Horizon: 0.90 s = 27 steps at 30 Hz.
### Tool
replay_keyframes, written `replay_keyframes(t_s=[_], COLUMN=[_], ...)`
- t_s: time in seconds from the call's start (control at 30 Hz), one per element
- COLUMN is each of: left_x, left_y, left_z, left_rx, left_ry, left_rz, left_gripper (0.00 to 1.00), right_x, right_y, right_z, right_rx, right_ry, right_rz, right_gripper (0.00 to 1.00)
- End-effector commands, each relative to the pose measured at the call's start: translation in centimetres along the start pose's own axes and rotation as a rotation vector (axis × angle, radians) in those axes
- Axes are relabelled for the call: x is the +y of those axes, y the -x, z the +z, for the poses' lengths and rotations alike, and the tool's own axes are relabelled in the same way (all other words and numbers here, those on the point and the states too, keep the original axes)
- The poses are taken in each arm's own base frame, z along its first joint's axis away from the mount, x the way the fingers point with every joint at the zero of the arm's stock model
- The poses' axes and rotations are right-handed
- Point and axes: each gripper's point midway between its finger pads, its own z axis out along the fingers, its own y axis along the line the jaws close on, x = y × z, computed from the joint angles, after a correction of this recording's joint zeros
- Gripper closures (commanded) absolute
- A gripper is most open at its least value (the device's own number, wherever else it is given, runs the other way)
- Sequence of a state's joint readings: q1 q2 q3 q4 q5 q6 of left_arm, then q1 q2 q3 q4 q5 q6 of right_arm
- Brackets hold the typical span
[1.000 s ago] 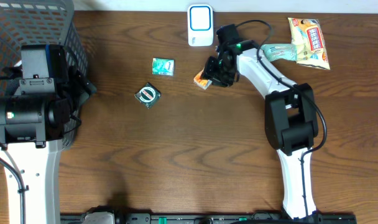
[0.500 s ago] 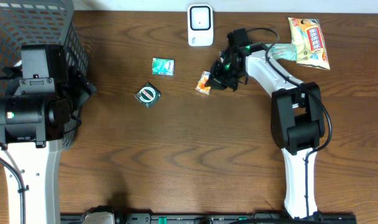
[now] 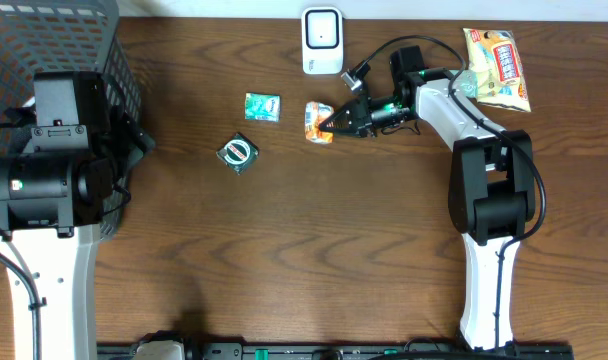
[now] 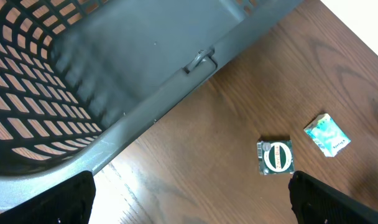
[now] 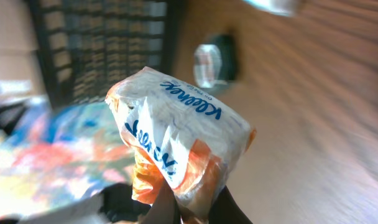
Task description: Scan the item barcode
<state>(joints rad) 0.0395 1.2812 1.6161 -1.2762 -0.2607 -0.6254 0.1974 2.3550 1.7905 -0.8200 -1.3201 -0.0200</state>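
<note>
Just below the scanner (image 3: pixel 322 40), a crumpled white tissue pack (image 3: pixel 314 121), blue-lettered and orange-ended, is pinched by the closed right gripper (image 3: pixel 334 122); the left gripper (image 4: pixel 190 196) is spread wide, empty.

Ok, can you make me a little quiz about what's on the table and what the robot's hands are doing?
1. True or false: the right hand is shut on the white and orange Kleenex tissue pack.
2. Pick one. The left hand is: A. open and empty; B. shut on something; C. out of sight.
3. How many small green packets lie loose on the brown wooden table?
Key: 1. True. 2. A. 3. Two: the flat green packet and the dark packet with a round green label.
</note>
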Motion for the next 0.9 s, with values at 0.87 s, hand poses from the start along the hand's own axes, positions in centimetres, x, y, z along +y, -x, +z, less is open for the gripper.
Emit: replay_keyframes(t_s=[0.87], left_x=[0.3], left_y=[0.3], left_z=[-0.1], left_rx=[-0.009], left_ry=[0.010], left_rz=[-0.011], left_gripper=[0.02], right_x=[6.1], right_y=[2.1], right_z=[-2.2], right_rx=[-0.054], right_ry=[0.234], right_rz=[-0.189], right_gripper=[0.99])
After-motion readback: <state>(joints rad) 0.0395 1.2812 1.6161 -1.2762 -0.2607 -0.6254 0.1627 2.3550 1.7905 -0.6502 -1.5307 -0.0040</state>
